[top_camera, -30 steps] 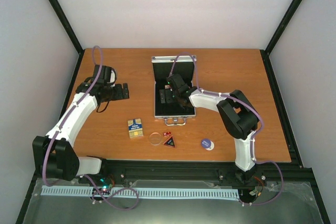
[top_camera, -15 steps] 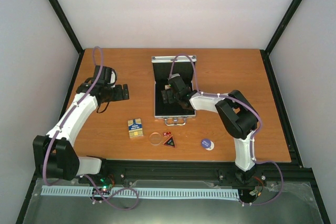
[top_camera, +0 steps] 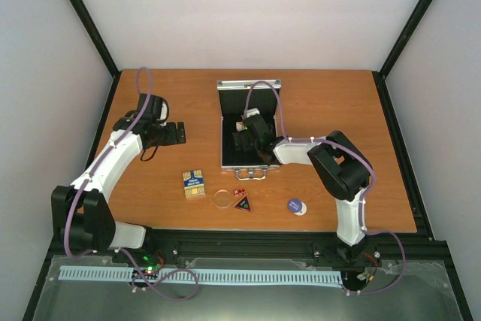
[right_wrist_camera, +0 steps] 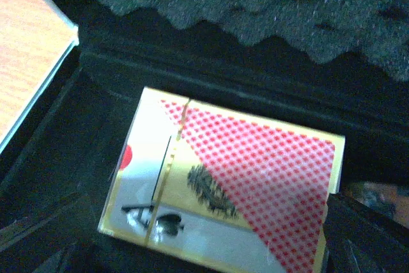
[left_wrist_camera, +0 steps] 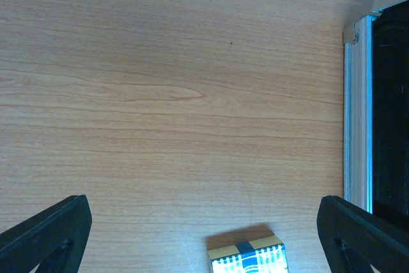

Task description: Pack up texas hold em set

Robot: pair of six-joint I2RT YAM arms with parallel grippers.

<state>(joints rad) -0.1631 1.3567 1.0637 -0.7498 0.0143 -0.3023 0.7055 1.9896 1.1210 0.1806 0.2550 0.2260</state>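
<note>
The small silver case (top_camera: 249, 165) lies open mid-table, its lid standing at the back. My right gripper (top_camera: 239, 137) reaches into it, open. In the right wrist view the pink card deck (right_wrist_camera: 236, 177) lies flat on the black lining, under and between the spread fingers (right_wrist_camera: 361, 234). My left gripper (top_camera: 180, 133) hovers open over bare wood left of the case. The blue-yellow deck (top_camera: 194, 183) lies nearer the front and shows as the deck (left_wrist_camera: 249, 257) at the lower edge of the left wrist view. A clear disc (top_camera: 222, 198), red dice (top_camera: 238, 192), a black triangle (top_camera: 243, 203) and a blue disc (top_camera: 296, 205) lie in front of the case.
The case's silver side rail (left_wrist_camera: 358, 113) runs down the right of the left wrist view. Grey egg-crate foam (right_wrist_camera: 255, 4) lines the lid behind the pink deck. Something brownish (right_wrist_camera: 383, 193) shows right of the deck. Black frame posts stand at the table corners.
My right gripper has barely shifted in the case. The left arm's elbow has swung slightly while its gripper stays over about the same spot.
</note>
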